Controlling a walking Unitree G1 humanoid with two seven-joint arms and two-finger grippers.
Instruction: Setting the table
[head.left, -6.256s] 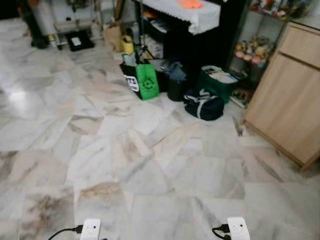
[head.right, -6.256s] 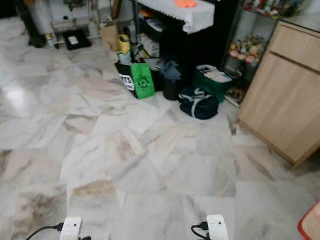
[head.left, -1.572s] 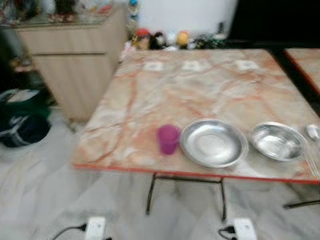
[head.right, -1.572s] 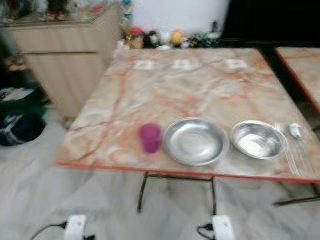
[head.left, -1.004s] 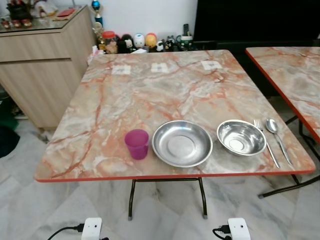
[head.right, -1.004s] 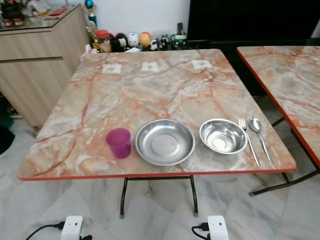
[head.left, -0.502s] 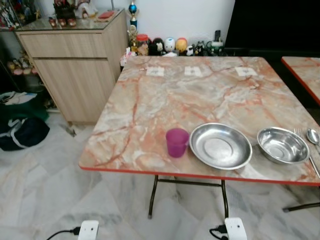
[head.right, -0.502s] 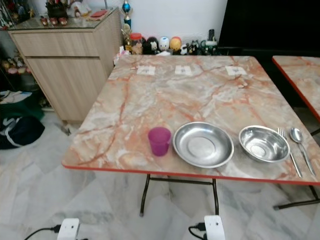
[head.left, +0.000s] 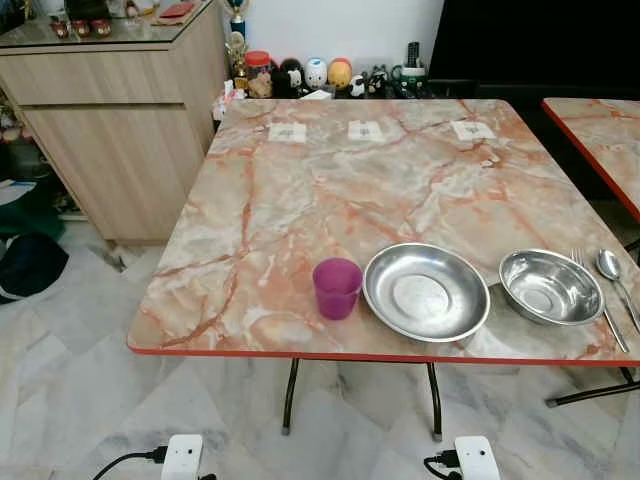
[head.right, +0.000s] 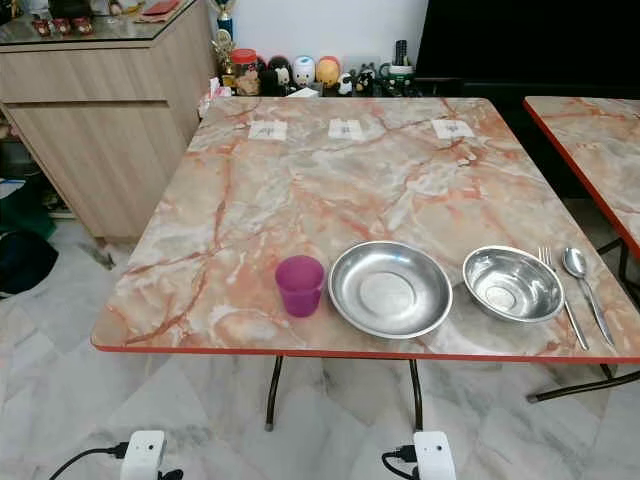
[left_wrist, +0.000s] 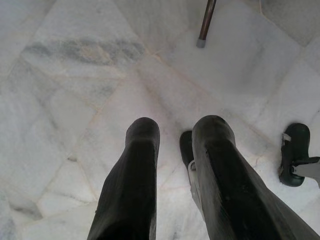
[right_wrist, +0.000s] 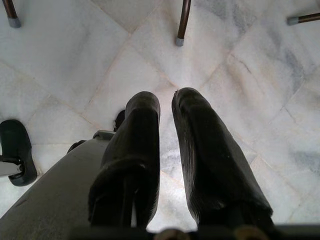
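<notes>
Facing the marble worktop (head.left: 330, 190), with purple cup (head.left: 336, 288), plate (head.left: 426, 292), bowl (head.left: 550, 287), fork (head.left: 598, 297) and spoon (head.left: 616, 274) lining its near edge. Hanging both grippers (left (left_wrist: 172, 129), right (right_wrist: 163, 101)) over the floor, fingers slightly apart, gripping nothing.

Along the surface's (head.left: 300, 200) near edge, left to right: cup (head.left: 337, 288), plate (head.left: 427, 291), bowl (head.left: 550, 286), fork (head.left: 598, 300), spoon (head.left: 617, 276) near the right corner. Three cards (head.left: 365, 130) line the far edge.
</notes>
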